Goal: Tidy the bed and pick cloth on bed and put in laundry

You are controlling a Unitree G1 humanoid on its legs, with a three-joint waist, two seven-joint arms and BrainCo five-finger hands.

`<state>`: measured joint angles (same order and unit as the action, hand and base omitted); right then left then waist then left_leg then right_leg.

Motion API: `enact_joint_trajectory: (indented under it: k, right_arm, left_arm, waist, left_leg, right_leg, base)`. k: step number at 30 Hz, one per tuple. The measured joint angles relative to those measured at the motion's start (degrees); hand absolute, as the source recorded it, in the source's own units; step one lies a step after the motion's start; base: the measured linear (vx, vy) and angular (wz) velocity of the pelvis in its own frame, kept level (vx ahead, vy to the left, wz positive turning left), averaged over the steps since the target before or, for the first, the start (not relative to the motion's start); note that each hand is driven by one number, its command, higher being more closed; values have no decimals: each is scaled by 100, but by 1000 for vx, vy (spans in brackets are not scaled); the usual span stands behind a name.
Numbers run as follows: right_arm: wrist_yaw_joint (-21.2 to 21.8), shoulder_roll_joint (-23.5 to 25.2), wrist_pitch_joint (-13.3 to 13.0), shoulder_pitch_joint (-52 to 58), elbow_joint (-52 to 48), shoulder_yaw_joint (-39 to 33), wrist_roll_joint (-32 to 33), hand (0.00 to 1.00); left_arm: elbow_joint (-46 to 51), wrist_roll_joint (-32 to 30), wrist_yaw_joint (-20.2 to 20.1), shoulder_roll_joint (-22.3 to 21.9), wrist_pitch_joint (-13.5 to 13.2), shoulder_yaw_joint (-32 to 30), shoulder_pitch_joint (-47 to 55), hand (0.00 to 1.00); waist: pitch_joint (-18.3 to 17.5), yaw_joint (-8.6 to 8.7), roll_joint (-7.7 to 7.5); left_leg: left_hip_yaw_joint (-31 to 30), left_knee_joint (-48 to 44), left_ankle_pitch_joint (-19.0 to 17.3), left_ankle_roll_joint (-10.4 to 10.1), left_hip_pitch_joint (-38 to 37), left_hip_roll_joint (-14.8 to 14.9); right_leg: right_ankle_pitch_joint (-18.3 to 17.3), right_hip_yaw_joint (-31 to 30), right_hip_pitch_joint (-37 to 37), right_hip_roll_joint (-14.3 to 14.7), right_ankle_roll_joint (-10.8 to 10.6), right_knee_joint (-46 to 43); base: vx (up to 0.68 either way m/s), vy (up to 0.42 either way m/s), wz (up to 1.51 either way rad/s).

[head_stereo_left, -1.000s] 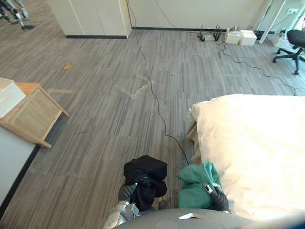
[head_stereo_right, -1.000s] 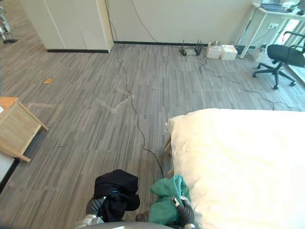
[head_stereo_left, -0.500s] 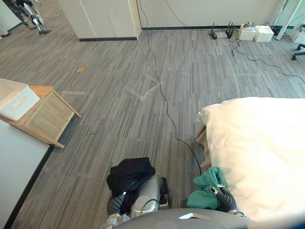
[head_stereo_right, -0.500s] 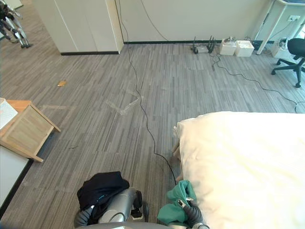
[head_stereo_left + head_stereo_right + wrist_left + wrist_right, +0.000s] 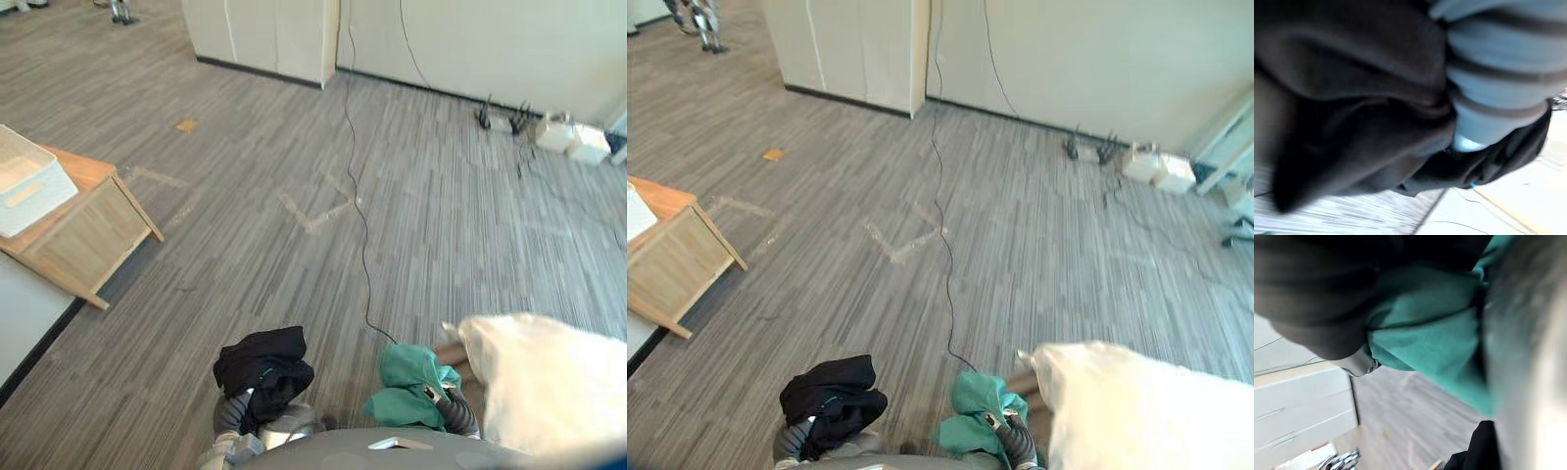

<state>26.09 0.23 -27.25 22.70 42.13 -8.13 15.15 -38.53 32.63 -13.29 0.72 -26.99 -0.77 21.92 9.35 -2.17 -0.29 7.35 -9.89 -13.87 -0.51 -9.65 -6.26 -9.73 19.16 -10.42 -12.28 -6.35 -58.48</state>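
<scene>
A black cloth hangs bunched off the floor at the lower middle of the eye views, with my left hand shut on it; the cloth wraps over the hand's front. Beside it on the right is a teal cloth, bunched in my right hand, which is shut on it. In the right wrist view the teal cloth folds against the hand's dark cover. A corner of the bed with its cream cover lies at the lower right, just right of the teal cloth.
A wooden stand carrying a white basket stands at the left. A black cable runs across the grey floor towards the bed. White cabinets and small boxes line the far wall.
The camera has swung left: the bed has slid to the lower right corner and the wooden stand shows more. Both cloths stay in the hands.
</scene>
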Motion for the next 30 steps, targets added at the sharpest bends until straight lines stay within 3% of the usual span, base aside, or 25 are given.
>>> enact_joint_trajectory:
  k: [1, 2, 3, 4, 6, 8, 9, 10, 11, 12, 13, 14, 15, 16, 17, 18, 20, 22, 24, 25, 26, 27, 28, 30]
  right_arm:
    - [3, 18, -2, -52, 28, -1, 47, 100]
    - [18, 166, -33, -150, 72, -22, 104, 100]
    - [13, 168, -76, -49, 73, -145, 183, 100]
    - [-17, 153, -60, -162, 196, -185, 218, 100]
    - [-13, 162, -156, -166, 83, -132, 250, 100]
    - [75, 139, -193, -143, -44, -73, 252, 100]
    - [100, 109, -193, -95, -137, -10, 255, 100]
    - [83, 114, -175, -15, -284, 178, 259, 100]
    - [64, 150, -187, -15, -342, 207, 275, 100]
    - [91, 21, -164, -69, -675, 170, 380, 100]
    - [48, 5, -139, -108, -736, 164, 383, 100]
    - [-42, -78, -29, -175, -740, 204, 384, 100]
    - [-73, -173, 124, -225, -739, 301, 385, 100]
    - [-81, -230, 191, -254, -748, 379, 368, 100]
    - [-62, -372, 318, -302, -780, 481, 379, 100]
    - [-56, -404, 438, -454, -668, 419, 381, 100]
    - [-25, -430, 509, -594, -473, 398, 380, 100]
    - [74, -490, 528, -617, -337, 373, 379, 100]
    - [144, -511, 531, -593, -261, 158, 368, 100]
    - [143, -506, 531, -562, -262, 105, 369, 100]
    - [143, -509, 519, -422, -265, -7, 360, 100]
    - [142, -513, 491, -311, -261, -39, 333, 100]
    - [113, -367, 476, -247, 9, -83, 196, 100]
    - [110, -179, 282, -56, 76, -14, 57, 100]
  left_arm:
    - [-14, -1, 3, 39, 52, 8, -78, 100]
    - [72, -12, -19, 194, 103, 37, -175, 100]
    - [120, -18, -59, 157, 102, 64, -381, 100]
    - [-136, 0, 9, 5, 210, -201, -390, 100]
    - [-158, -21, -22, -22, 163, -332, -276, 100]
    - [-167, -18, -39, -45, 41, -378, -251, 100]
    - [-231, -18, -67, -54, -26, -399, -226, 100]
    - [-372, -14, -137, -42, -92, -513, -207, 100]
    - [-486, -16, -165, -56, -87, -544, -213, 100]
    - [-571, -14, -186, -234, -72, -549, -351, 100]
    - [-533, -14, -204, -282, -79, -543, -354, 100]
    - [-522, -13, -323, -392, -82, -513, -327, 100]
    - [-499, -9, -474, -454, -81, -464, -279, 100]
    - [-481, -8, -554, -455, -82, -446, -234, 100]
    - [-365, -33, -668, -459, -84, -447, -120, 100]
    - [-263, -77, -695, -452, -103, -454, -59, 100]
    - [-220, -74, -699, -435, -103, -441, 0, 100]
    - [38, -75, -707, -431, -115, -435, 107, 100]
    - [180, -78, -768, -412, -90, -380, 122, 100]
    - [184, -77, -774, -408, -86, -361, 112, 100]
    - [187, -75, -801, -408, -78, -312, 113, 100]
    - [187, -72, -809, -410, -79, -275, 131, 100]
    - [97, -55, -802, -304, -38, -258, 76, 100]
    - [113, -12, -807, -63, -16, -258, -58, 100]
  waist:
    - [32, 24, -87]
    - [96, 22, -482]
    - [221, 59, -305]
    - [221, -177, -212]
    - [215, -112, -3]
    - [254, -106, 51]
    - [265, -80, 54]
    - [246, -82, 3]
    - [272, -15, 41]
    - [342, -19, 275]
    - [366, 4, 241]
    - [373, 35, 236]
    - [393, 33, 291]
    - [400, 19, 350]
    - [422, -33, 449]
    - [489, -132, 485]
    - [580, -207, 409]
    - [587, -222, 365]
    - [605, -178, 333]
    - [613, -155, 321]
    - [605, -88, 339]
    - [593, -69, 391]
    - [574, -42, 112]
    - [531, -33, -131]
  left_leg:
    - [-195, -329, 62, -263, 102, -64]
    - [-333, -1070, -363, 460, 450, -86]
    - [-353, -898, -658, 455, 395, 421]
    - [-424, -869, -718, 303, 41, 426]
    - [-725, -615, -836, 131, -364, 603]
    - [-930, -466, -972, -110, -690, 721]
    - [-964, -494, -1068, -282, -852, 818]
    - [-972, -714, -1224, -556, -1065, 933]
    - [-1002, -867, -1276, -643, -1131, 1054]
    - [-989, -1194, -1120, -797, -1130, 1280]
    - [-976, -1377, -896, -752, -1105, 1276]
    - [-942, -1924, -329, -451, -961, 1264]
    - [-945, -2805, 492, -344, -626, 1310]
    - [-961, -3368, 1166, -400, -343, 1381]
    - [-1022, -4631, 1441, -506, 348, 1521]
    - [-1081, -5685, 1048, -448, 1051, 1444]
    - [-1067, -6197, 670, -437, 1723, 1151]
    - [-804, -5544, 356, -428, 2268, 958]
    - [-359, -3393, 217, -303, 2434, 696]
    - [-234, -2651, 346, -226, 2394, 613]
    - [60, -1085, 1040, -60, 2246, 506]
    - [215, -454, 1678, 51, 2155, 496]
    - [520, -164, 1876, 798, 1897, 248]
    - [968, -362, 1842, 927, 2066, 67]
  right_leg:
    - [-66, 30, -73, -18, 143, 553]
    - [-107, 99, -201, -350, 201, 1342]
    - [-59, 177, -277, -544, -76, 2200]
    - [208, 87, -267, -421, -85, 3292]
    - [649, 50, -342, -165, 13, 4340]
    - [989, 25, -582, -19, 162, 4618]
    - [1146, 38, -697, 145, 349, 4590]
    - [1516, 112, -718, 386, 865, 4442]
    - [1737, -19, -721, 450, 937, 4198]
    - [1241, 280, -756, 443, 1093, 3418]
    - [942, 299, -758, 365, 1036, 3133]
    - [409, 370, -609, 293, 998, 2794]
    - [49, 390, -321, 345, 962, 2800]
    - [-68, 381, -119, 436, 956, 2912]
    - [-184, 379, 270, 664, 986, 3290]
    - [-297, 379, 638, 745, 1104, 3543]
    - [-303, 371, 1213, 744, 1041, 3928]
    - [-280, 373, 1874, 735, 999, 4497]
    - [-351, 376, 2481, 638, 755, 4877]
    - [-412, 393, 2597, 600, 656, 4903]
    - [-551, 521, 2897, 628, 436, 4975]
    - [-630, 583, 3023, 714, 333, 4995]
    - [-732, 719, 3331, 557, 174, 5021]
    - [-380, 1048, 3531, 429, -189, 5147]
  base:
    - [452, 44, 127]
    - [414, -52, 168]
    - [513, -152, 130]
    - [439, -170, 81]
    - [589, -166, 64]
    - [672, -188, 75]
    - [747, -259, 47]
    - [777, -289, 57]
    - [804, -283, 58]
    - [625, -213, 46]
    - [753, -263, 42]
    - [704, -313, 38]
    - [813, -353, 28]
    - [634, -244, 8]
    - [711, -163, -15]
    - [582, -89, -23]
    - [622, -104, -23]
    - [537, -65, -21]
    - [577, 26, -23]
    - [580, 81, 4]
    - [543, 101, 25]
    - [529, 105, 69]
    - [518, 90, 89]
    - [515, 121, 127]
